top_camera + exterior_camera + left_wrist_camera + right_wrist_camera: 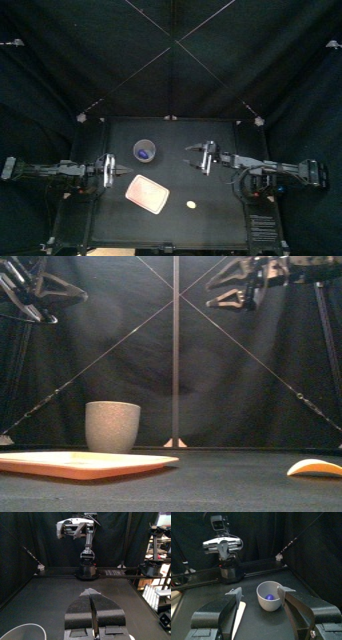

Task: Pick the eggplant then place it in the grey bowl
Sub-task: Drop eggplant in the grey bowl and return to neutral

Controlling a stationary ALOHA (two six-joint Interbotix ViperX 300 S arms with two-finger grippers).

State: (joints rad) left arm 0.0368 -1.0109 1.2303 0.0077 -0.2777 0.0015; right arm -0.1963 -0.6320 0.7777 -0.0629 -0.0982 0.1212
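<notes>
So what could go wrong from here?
1. The right gripper, jaws open, hangs high with the cup between them in its wrist view. If it comes down, a jaw might catch the rim and tip the cup.
2. A purple toy, probably the eggplant, already lies in the cup. Another grasp could pull it out, or go for the yellow toy on the table instead.

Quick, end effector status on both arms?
Left end effector: closed, holding nothing.
Right end effector: open, holding nothing; the eggplant sits in the grey bowl.
</notes>
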